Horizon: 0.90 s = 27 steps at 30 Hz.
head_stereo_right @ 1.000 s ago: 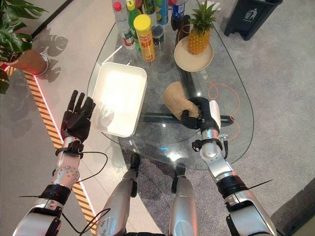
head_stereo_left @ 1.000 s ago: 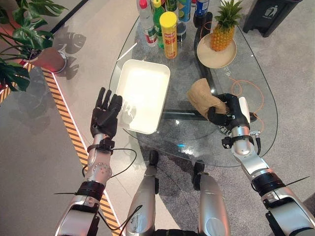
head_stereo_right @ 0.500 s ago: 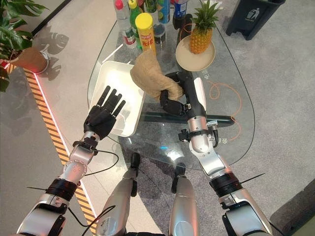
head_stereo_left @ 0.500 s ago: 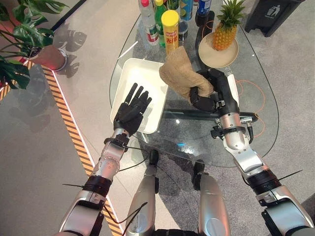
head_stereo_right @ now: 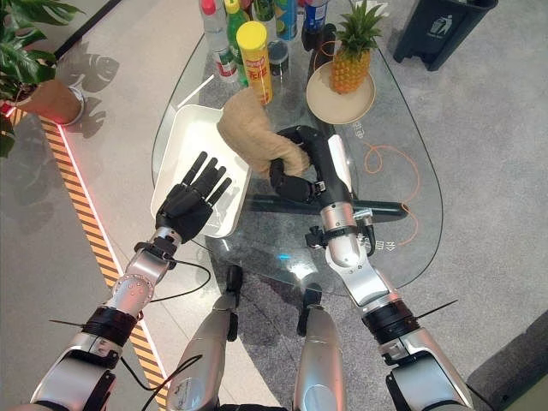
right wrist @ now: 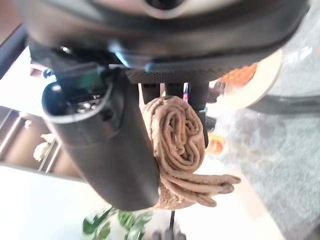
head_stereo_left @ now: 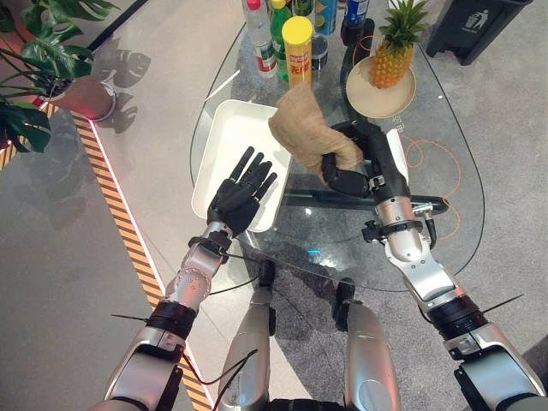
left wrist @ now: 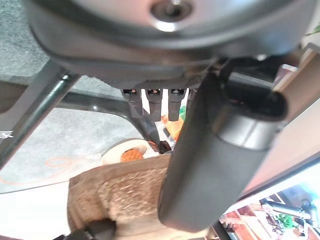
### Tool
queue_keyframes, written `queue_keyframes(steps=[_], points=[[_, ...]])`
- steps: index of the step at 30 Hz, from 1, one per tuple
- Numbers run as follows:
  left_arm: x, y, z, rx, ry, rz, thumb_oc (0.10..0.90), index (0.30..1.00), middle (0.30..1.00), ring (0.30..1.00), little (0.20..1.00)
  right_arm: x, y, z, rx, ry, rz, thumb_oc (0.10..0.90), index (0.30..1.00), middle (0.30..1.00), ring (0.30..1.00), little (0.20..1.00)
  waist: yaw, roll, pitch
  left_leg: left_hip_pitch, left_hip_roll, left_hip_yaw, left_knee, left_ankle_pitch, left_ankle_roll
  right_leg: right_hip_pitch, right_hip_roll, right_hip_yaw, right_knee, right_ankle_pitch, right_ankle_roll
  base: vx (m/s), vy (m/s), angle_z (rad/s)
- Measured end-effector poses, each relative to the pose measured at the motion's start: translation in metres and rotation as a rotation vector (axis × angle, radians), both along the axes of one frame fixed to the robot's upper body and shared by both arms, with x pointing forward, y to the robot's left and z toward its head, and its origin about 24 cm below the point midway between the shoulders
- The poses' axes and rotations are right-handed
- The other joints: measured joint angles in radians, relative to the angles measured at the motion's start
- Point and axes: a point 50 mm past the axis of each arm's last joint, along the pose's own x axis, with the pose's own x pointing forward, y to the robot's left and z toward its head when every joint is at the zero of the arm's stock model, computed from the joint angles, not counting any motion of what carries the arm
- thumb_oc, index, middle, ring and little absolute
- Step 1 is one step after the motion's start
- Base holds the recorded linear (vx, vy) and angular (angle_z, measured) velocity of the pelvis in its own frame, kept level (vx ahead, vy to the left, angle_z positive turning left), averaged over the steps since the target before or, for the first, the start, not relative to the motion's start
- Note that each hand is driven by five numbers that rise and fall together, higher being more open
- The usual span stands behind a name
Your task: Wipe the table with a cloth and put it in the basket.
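Observation:
A tan cloth (head_stereo_left: 305, 128) hangs bunched in my right hand (head_stereo_left: 353, 169), whose fingers are curled round it, above the glass table (head_stereo_left: 445, 223) at the right rim of the white basket (head_stereo_left: 224, 141). My right wrist view has the cloth (right wrist: 179, 145) rolled up between thumb and fingers. My left hand (head_stereo_left: 240, 195) is open with straight fingers, held over the near part of the basket, a little left of the cloth. From the left wrist view the cloth (left wrist: 120, 195) lies just past the thumb.
A yellow can (head_stereo_left: 296, 47) and several bottles (head_stereo_left: 261, 38) stand at the table's far end. A pineapple (head_stereo_left: 392, 47) rests on a round plate (head_stereo_left: 377, 96) at the far right. A potted plant (head_stereo_left: 51, 68) and a striped floor line (head_stereo_left: 128, 248) lie to the left.
My right hand lifted the cloth off the table and carried it left to the basket's rim. My left hand moved right and forward, over the basket.

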Motion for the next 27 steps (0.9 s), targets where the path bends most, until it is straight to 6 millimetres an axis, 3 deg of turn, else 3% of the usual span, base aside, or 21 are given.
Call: queue_keyframes(steps=[9,27], points=[[0.0,-0.003,0.0,-0.023,0.004,-0.007,0.8,0.9,0.9,0.9,0.9,-0.003,0.016,-0.009,-0.023,0.051,0.081,0.1,0.3,0.3,0.3,0.2,0.0,-0.001,0.0,-0.001,0.0,0.0,0.002,0.0,0.0,-0.002,0.0,0.0,0.005,-0.003,-0.005,0.0,0.0,0.0],[0.0,-0.002,0.012,-0.037,-0.059,0.043,0.8,0.9,0.9,0.9,0.9,-0.001,0.016,-0.012,-0.019,0.093,0.078,0.1,0.3,0.3,0.3,0.2,0.001,-0.001,0.0,-0.001,0.0,-0.001,0.005,0.0,-0.001,-0.004,-0.001,0.001,0.011,-0.005,-0.005,0.0,0.0,0.0]])
